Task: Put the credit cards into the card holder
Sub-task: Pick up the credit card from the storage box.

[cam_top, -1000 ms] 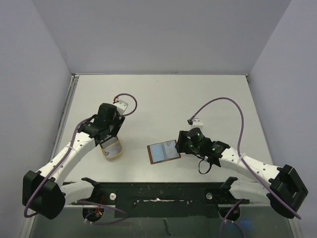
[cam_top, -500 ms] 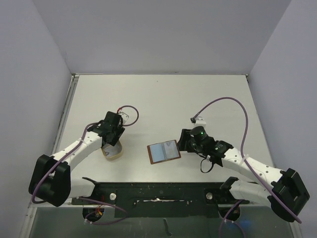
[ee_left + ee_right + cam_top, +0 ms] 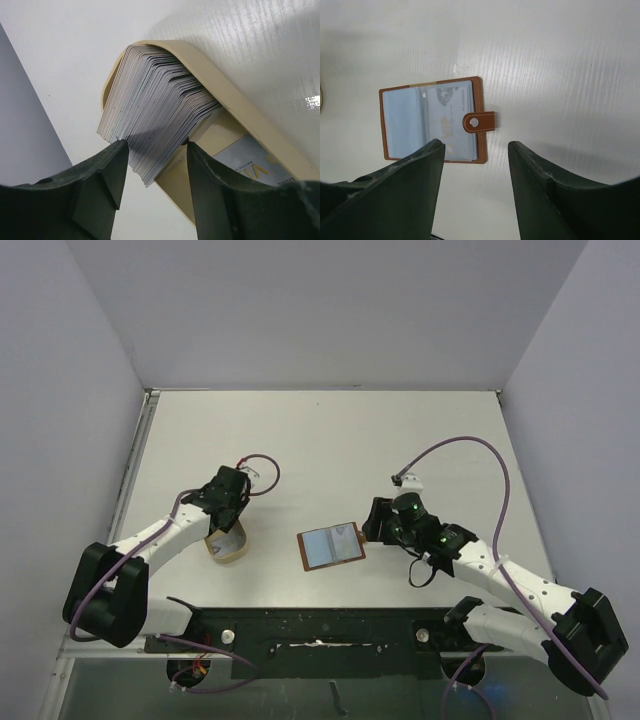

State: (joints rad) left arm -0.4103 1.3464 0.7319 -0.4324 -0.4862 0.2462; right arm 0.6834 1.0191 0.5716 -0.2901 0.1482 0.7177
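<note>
Your left pincer (image 3: pixel 155 145) straddles some of the credit cards (image 3: pixel 150 100), open; right pincer (image 3: pixel 476 145) gapes empty above the card holder (image 3: pixel 430 120), its lower edge; surface (image 3: pixel 560 60) spreads frame right.

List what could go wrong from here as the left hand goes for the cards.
1. The left hand straddles part of the fanned stack of credit cards in the tan dish. Closing now may grab many cards or spill them, rather than lift one.
2. The card holder lies open and unheld, with the open right hand only near it. A pushed-in card may just slide it away.
</note>
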